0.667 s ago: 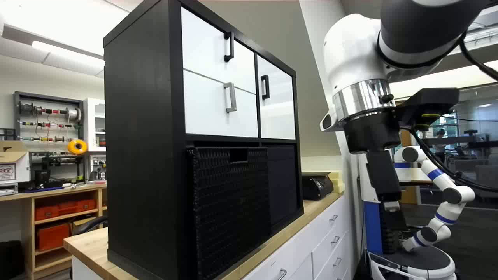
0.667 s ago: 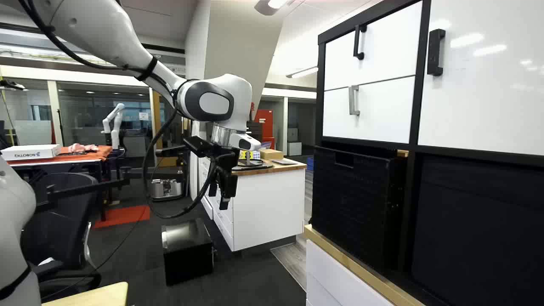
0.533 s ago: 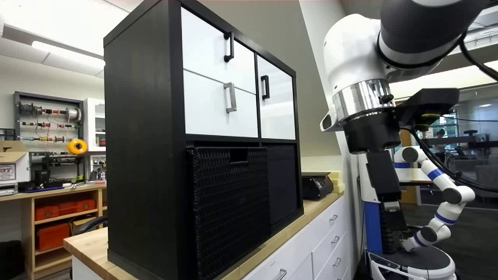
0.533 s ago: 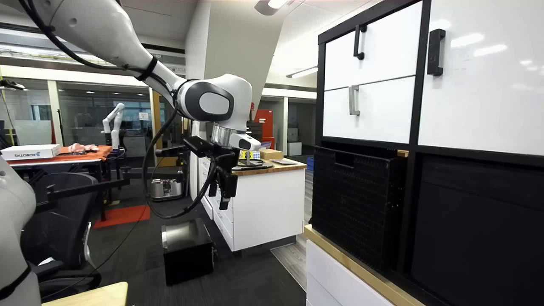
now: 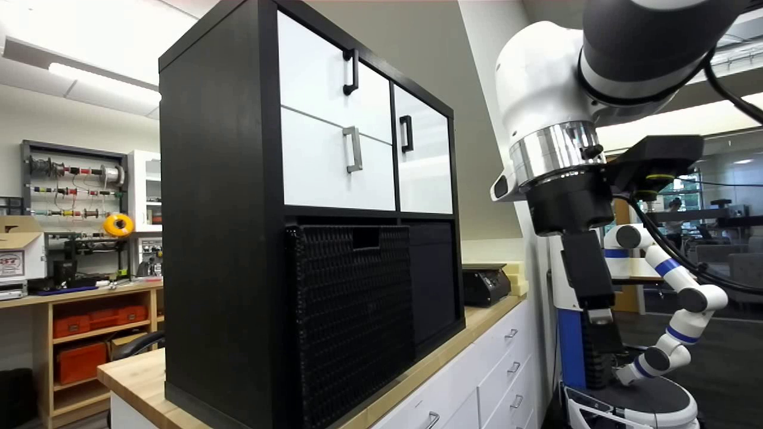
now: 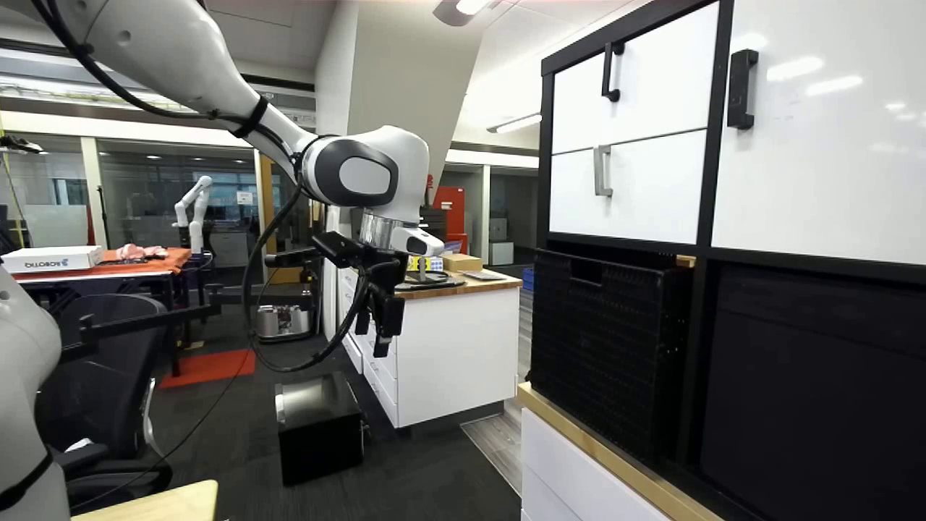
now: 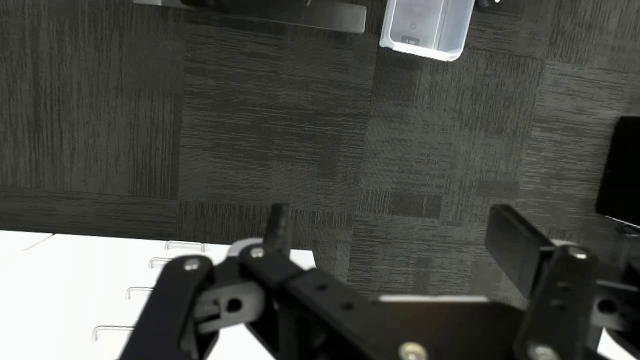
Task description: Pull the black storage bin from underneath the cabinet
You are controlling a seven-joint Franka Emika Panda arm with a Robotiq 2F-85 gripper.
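The black storage bin [image 5: 357, 322] is ribbed, with a cut-out grip at its top edge. It sits in a lower compartment of the black cabinet [image 5: 214, 208]. In an exterior view the bin [image 6: 597, 347] shows its front and part of one side, projecting from the cabinet frame [image 6: 705, 145]. My gripper [image 6: 371, 339] hangs pointing down in free air, well apart from the bin. It also shows in an exterior view [image 5: 602, 351]. In the wrist view the gripper [image 7: 390, 215] has its fingers wide apart with only carpet visible between them. The wrist view shows neither bin nor cabinet.
A wooden counter [image 5: 381, 405] with white drawers [image 5: 441, 393] bears the cabinet. A dark panel [image 5: 435, 286] fills the neighbouring lower compartment. A black box [image 6: 318, 434] stands on the floor. The wrist view shows a translucent tub [image 7: 425, 30] and drawer handles [image 7: 184, 244].
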